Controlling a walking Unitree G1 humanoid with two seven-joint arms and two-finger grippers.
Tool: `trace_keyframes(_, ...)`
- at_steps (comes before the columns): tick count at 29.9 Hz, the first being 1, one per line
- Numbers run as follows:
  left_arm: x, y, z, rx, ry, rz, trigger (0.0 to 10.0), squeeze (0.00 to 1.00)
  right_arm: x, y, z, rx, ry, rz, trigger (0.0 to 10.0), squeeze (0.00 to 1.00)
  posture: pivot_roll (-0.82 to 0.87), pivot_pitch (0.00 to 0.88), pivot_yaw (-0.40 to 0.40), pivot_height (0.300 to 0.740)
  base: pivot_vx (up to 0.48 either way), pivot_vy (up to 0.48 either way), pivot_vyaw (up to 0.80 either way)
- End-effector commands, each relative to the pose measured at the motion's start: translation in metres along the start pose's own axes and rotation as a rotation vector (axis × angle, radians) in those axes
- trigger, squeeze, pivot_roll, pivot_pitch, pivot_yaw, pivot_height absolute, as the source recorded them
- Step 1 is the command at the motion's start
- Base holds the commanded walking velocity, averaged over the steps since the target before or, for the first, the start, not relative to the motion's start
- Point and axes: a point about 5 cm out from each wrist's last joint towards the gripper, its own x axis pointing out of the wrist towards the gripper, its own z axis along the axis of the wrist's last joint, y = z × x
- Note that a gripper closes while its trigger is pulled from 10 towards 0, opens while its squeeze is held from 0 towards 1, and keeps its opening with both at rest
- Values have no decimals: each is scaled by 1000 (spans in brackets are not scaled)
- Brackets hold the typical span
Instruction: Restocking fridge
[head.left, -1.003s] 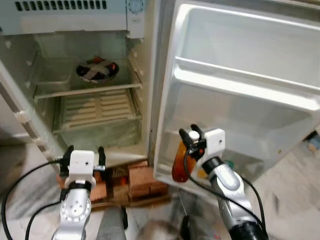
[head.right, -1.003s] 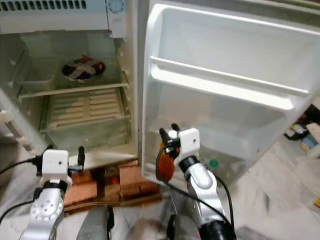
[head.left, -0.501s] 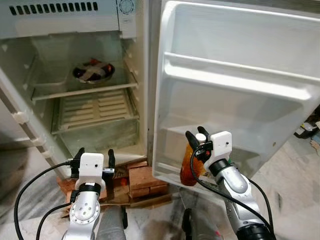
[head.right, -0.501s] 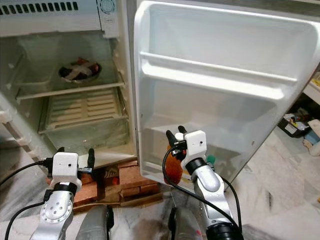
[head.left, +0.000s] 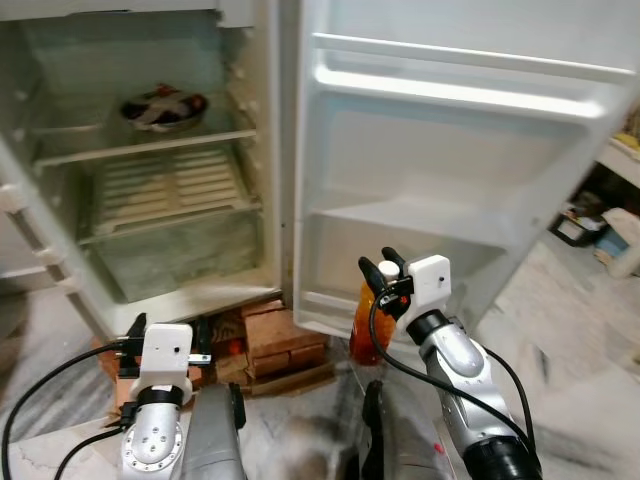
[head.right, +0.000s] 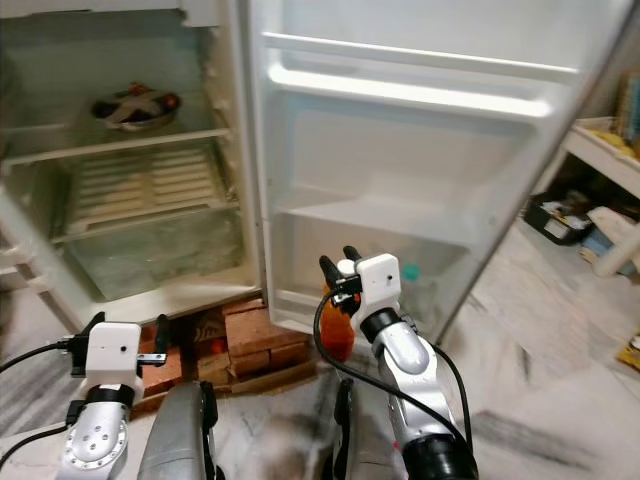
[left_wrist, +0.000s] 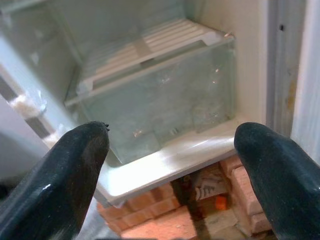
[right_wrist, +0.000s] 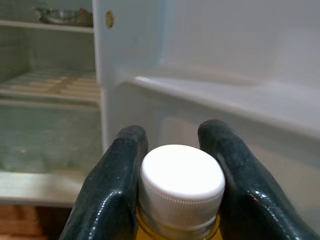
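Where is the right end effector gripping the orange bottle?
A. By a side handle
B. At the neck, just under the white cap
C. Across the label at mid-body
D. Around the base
B: the right wrist view shows the right end effector with its black fingers closed on either side of the white cap, the orange bottle hanging below.

The bottle (head.left: 364, 325) was half hidden behind the right gripper (head.left: 379, 270); the fridge door (head.left: 470, 150) ran off the top edge.
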Motion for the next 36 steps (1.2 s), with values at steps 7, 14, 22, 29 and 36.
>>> trace_keyframes(7,-15,2,4,31,5,10,10000,0,40,11,24,-66,-83,42,10000,0,152,100,-66,544,0,0,0)
trace_keyframes(14,-13,5,7,0,14,37,10000,0,44,11,29,-84,-108,64,10000,0,158,94,-83,544,0,-36,0)
trace_keyframes(22,-8,2,10,-12,16,29,10000,0,37,17,24,-77,-141,87,10000,0,142,93,-76,544,0,-346,0)
trace_keyframes(29,-5,2,11,-33,6,35,10000,0,37,18,25,-70,-151,96,10000,0,143,90,-74,544,0,-270,0)
trace_keyframes(36,-10,11,5,0,52,109,10000,0,36,25,23,-39,-150,147,10000,0,151,97,-78,544,0,0,0)
